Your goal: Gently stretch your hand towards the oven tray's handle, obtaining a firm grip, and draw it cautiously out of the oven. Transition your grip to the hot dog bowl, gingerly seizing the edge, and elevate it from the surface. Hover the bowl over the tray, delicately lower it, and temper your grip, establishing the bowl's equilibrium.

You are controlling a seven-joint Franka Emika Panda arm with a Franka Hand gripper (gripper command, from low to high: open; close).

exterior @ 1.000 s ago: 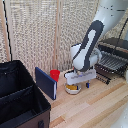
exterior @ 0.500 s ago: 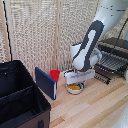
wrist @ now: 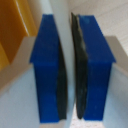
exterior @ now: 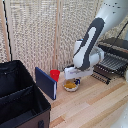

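The fingers point(exterior: 74, 80) have closed and are now pinched on the white rim of the hot dog bowl point(exterior: 71, 86), which sits on the counter point(exterior: 95, 105) near the red cup point(exterior: 55, 75).

The exterior view looks from a raised spot in front of the wooden desk point(exterior: 100, 102), facing the reed screen point(exterior: 45, 35) behind it, far enough back to take in the black case point(exterior: 20, 95) and the oven point(exterior: 116, 50). The wrist view sits very close, looking along the blue finger pads point(wrist: 47, 70) clamped on the white rim of the hot dog bowl point(exterior: 71, 85), which both views share.
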